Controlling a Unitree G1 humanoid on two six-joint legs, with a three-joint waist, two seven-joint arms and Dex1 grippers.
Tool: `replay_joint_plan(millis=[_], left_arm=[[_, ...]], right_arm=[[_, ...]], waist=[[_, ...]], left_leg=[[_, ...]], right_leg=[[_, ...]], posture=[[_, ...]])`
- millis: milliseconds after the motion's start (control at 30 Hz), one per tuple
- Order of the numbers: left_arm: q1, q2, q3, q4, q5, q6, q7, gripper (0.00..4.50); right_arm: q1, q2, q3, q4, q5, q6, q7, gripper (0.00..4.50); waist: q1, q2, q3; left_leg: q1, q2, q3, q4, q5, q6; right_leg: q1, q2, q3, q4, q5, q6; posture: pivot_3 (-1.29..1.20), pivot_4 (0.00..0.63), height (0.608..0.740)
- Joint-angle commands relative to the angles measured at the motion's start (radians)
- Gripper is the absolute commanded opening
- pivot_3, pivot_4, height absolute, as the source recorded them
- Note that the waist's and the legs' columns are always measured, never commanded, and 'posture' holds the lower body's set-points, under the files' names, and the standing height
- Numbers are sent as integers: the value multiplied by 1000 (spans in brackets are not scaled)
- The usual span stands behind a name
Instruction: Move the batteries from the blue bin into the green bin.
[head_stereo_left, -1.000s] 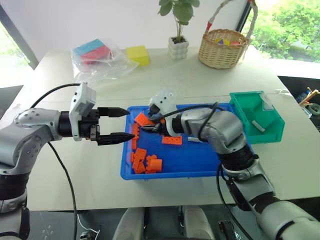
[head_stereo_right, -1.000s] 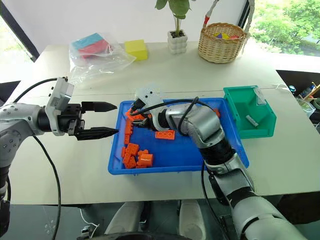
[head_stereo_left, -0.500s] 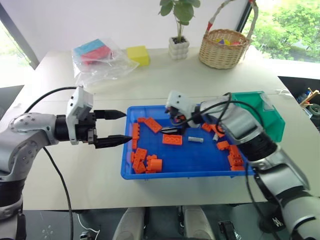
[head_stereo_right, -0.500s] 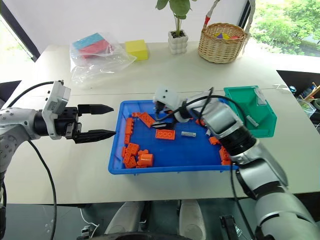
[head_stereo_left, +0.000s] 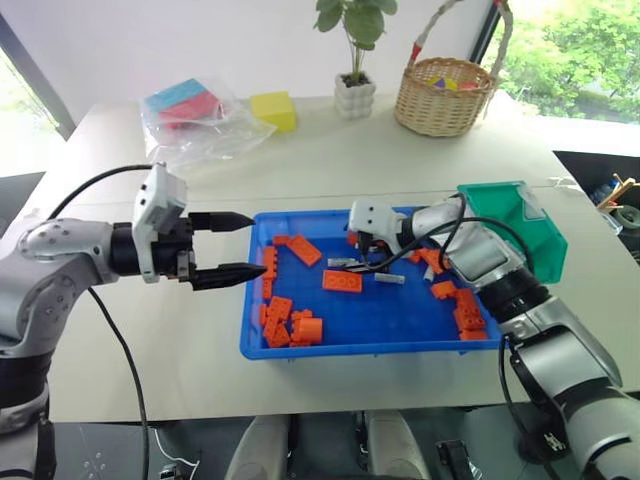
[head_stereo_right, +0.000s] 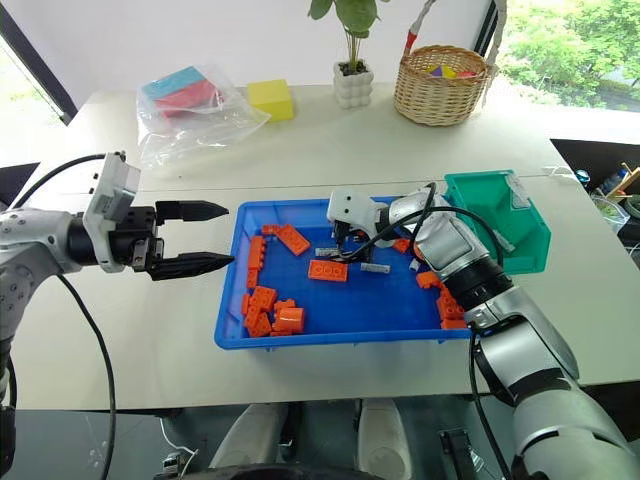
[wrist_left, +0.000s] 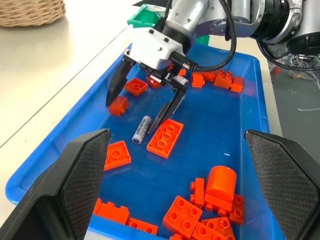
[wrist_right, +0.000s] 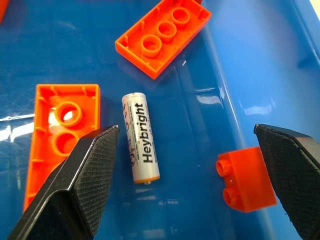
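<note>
The blue bin (head_stereo_left: 400, 320) lies in front of me, strewn with orange bricks (head_stereo_left: 290, 320). My right gripper (head_stereo_left: 352, 263) is low in its middle, open, pointing left. One of the batteries (wrist_right: 140, 137), white with black lettering, lies flat on the floor between its fingertips, untouched, beside an eight-stud brick (head_stereo_left: 343, 281). Another battery (head_stereo_left: 390, 278) lies just right of that gripper. The green bin (head_stereo_left: 535, 225) stands against the blue bin's right end, partly behind my right arm. Level with the blue bin's left rim, my left gripper (head_stereo_left: 257, 245) hovers open and empty.
A wicker basket (head_stereo_left: 445, 95), a potted plant (head_stereo_left: 356, 95), a yellow block (head_stereo_left: 275, 108) and a plastic bag of sponges (head_stereo_left: 195, 115) sit along the back of the table. Orange bricks cluster at the blue bin's left and right ends.
My right gripper has swung from the bin's left end to its middle, rolled at the wrist and opened. It now stands over a battery. The left arm has stayed put.
</note>
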Motion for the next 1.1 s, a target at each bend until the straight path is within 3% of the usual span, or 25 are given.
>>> replay_joint_plan(millis=[33,67,300,567,767,933,1100], left_arm=[[-17,5,13,-5,-7,-10,-3,4500],[-18,6,13,-3,-6,-10,-4,4500],[-38,6,3,10,-1,-12,-10,4500],[-51,-3,-6,20,6,-19,-13,4500],[-42,-11,-25,15,11,-22,-23,4500],[-43,-24,-46,9,9,-20,-26,4500],[-68,-39,-66,37,22,-29,-38,4500]], right_arm=[[15,4,-40,-18,-15,-25,-3,3925],[22,3,-41,-25,-19,-27,0,3652],[88,-10,-42,-110,-27,-3,32,57],[91,-17,-58,-131,-46,27,40,39],[55,-71,-188,-286,27,196,41,39],[56,-233,-424,-429,115,439,17,39],[162,-421,-570,-418,107,481,-26,39]], waist=[[2,0,0],[2,0,0],[0,0,0],[1,0,0],[5,0,0],[8,0,1],[21,0,1]], left_leg=[[0,0,0,0,0,0],[0,0,0,0,0,0],[0,0,0,0,0,0],[1,0,0,0,0,0],[0,0,0,0,0,0],[-1,-1,0,1,0,0],[-1,0,0,0,0,1]], right_leg=[[0,0,0,0,0,0],[0,0,0,0,0,0],[0,0,0,0,0,0],[1,0,0,0,0,0],[1,0,0,0,0,0],[0,-1,0,0,0,0],[1,-2,-1,-3,0,0]], posture=[[0,150,702],[0,150,702],[0,150,702],[0,150,702],[0,150,702],[0,150,702],[0,150,702]])
